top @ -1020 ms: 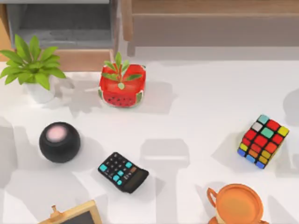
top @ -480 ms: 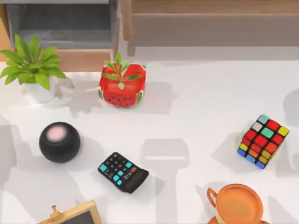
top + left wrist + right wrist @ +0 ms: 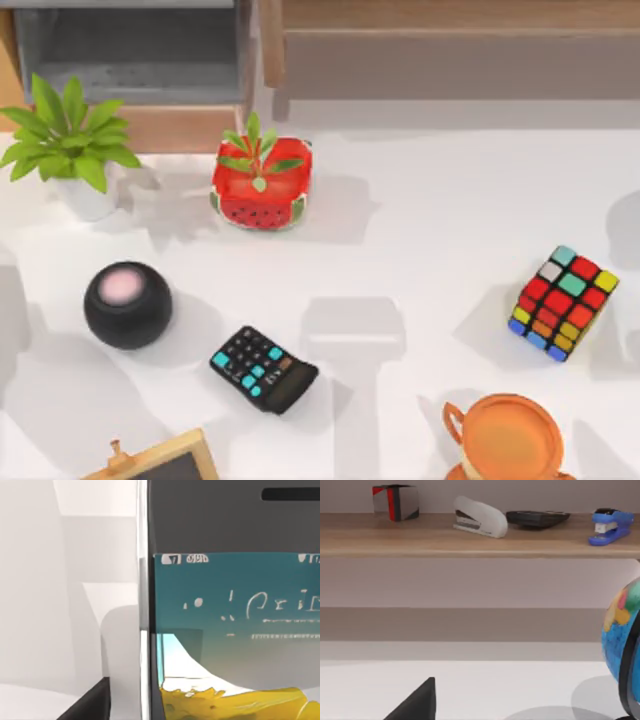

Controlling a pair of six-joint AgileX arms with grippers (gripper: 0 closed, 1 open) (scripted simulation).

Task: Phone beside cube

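Cube [image 3: 562,302] sits on the white table [image 3: 430,240] at the right side of the top view, tilted, red and teal stickers up. Just below it, near the bottom edge, an orange teacup [image 3: 510,438].

Phone [image 3: 235,605] is very close to the left wrist camera, upright edge and lit teal screen with yellow at the bottom; a dark fingertip [image 3: 87,705] of the left gripper pokes in beside it. Cannot tell whether that gripper is clamped on the phone or not.

Right wrist view: one dark fingertip [image 3: 417,702] of the right gripper over the table, facing a wooden shelf [image 3: 470,535] with a white stapler [image 3: 480,517], a blue stapler [image 3: 611,525] and a globe [image 3: 622,640] at the side. Cannot tell its grip either.

Other table items from above: black calculator [image 3: 263,369] centre-left, black round speaker [image 3: 127,304] left of it, watermelon planter [image 3: 261,185] further back, leafy plant [image 3: 65,140] at the back left, small chalkboard [image 3: 160,460] at the bottom edge.
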